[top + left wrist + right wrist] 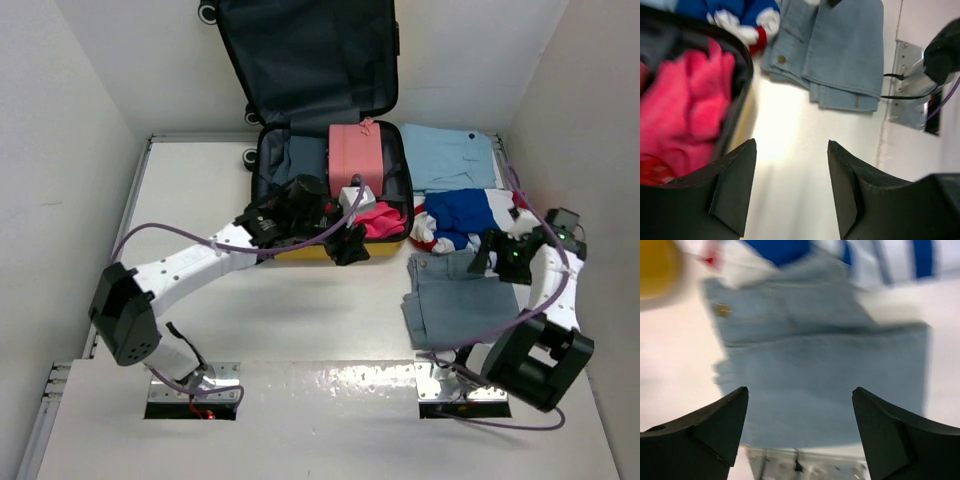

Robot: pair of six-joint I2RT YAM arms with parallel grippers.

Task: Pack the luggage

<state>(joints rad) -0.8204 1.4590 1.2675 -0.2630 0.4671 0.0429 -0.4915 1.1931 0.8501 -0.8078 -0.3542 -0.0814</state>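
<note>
Here the left gripper [791,150] hangs spread, empty, beside the luggage [740,90]. The right gripper [800,397] gapes over folded jeans [825,365].

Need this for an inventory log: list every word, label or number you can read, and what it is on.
None can be read: the luggage, the folded jeans, the blue and white garment and the pink clothes show no writing. The right wrist view is blurred.
</note>
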